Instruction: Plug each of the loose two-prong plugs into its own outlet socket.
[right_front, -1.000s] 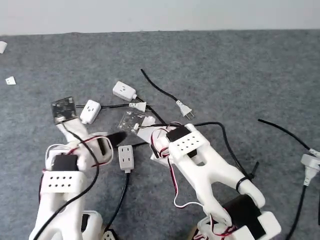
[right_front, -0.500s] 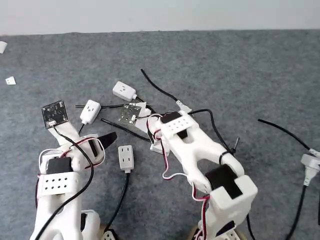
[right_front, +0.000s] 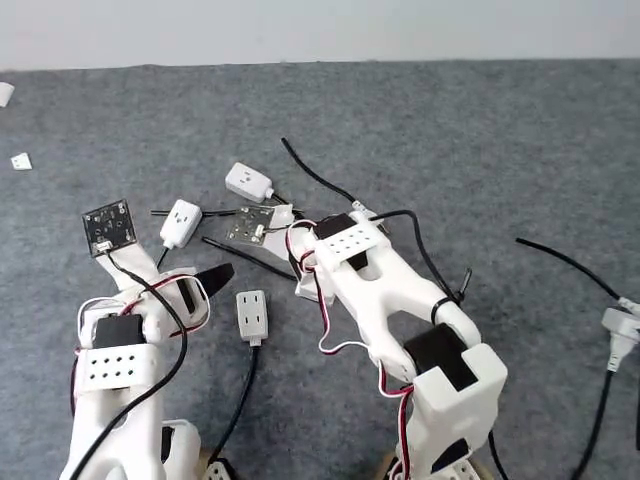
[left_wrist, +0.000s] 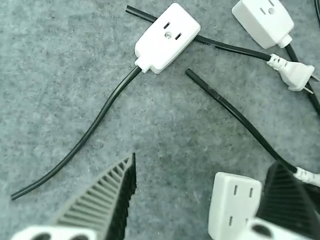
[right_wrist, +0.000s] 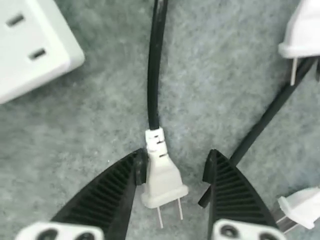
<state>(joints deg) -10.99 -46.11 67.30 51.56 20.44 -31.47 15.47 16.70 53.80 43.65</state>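
In the right wrist view a white two-prong plug (right_wrist: 162, 179) on a black cord lies on the carpet between the fingers of my open right gripper (right_wrist: 172, 192), touching one finger. A white outlet (right_wrist: 30, 42) and two more plugs (right_wrist: 300, 37) (right_wrist: 299, 207) lie close by. My left gripper (left_wrist: 200, 200) hangs open above the carpet, with an outlet (left_wrist: 234, 206) beside one finger. Farther off lie another outlet (left_wrist: 167, 36), a third outlet (left_wrist: 262, 16) and a plug (left_wrist: 292, 75). From above, these outlets (right_front: 251, 313) (right_front: 180, 222) (right_front: 248, 181) surround both arms' tips.
Black cords (right_front: 315, 175) cross the grey carpet (right_front: 480, 140) around the outlets. A further white plug (right_front: 618, 330) with its cord lies at the far right edge. Two small white pieces (right_front: 21, 161) sit at the far left.
The right arm has swung left and forward over the plugs near the outlets. The left arm pulled back a little at first, then stayed still.
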